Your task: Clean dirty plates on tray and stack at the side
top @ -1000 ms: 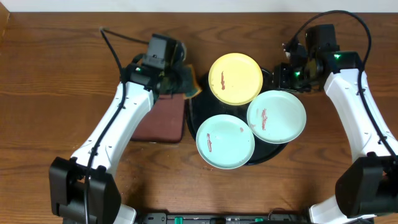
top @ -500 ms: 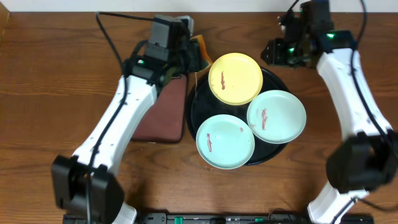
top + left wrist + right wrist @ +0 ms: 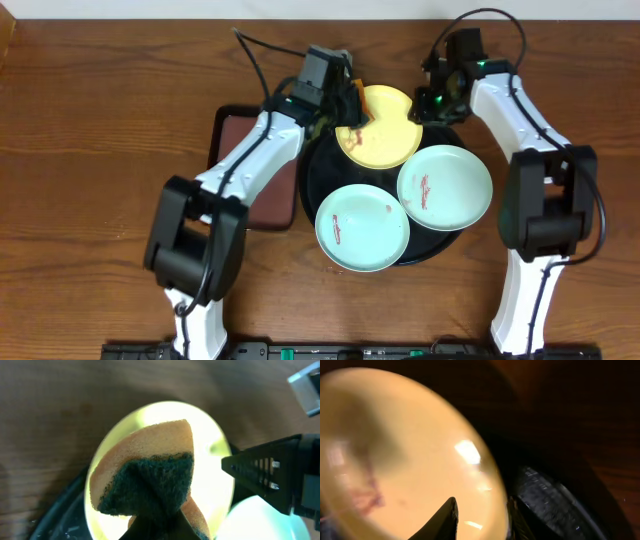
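Both arms have swung in toward the far plate over the last second. The left gripper (image 3: 345,108) has left the maroon tray (image 3: 268,200) and now hangs over the yellow plate (image 3: 390,132). The right gripper (image 3: 420,106) has come to that plate's right rim.

Nearest us, one mint-blue plate (image 3: 362,226) sits at the front of the black tray (image 3: 309,183) and overhangs its near rim, with reddish smears on it. Just behind and to the right lies the second mint-blue plate (image 3: 445,187), also smeared, close against the first.

Farthest back, the yellow plate rests at the tray's far edge. Over its left part the left jaws are clenched on a sponge (image 3: 150,475), orange with a dark green scouring face; in the left wrist view it covers much of the plate. At the right rim, the right jaws stand one to each side of the plate's edge. They have not pinched it yet; we cannot tell whether they are closing or are slack.
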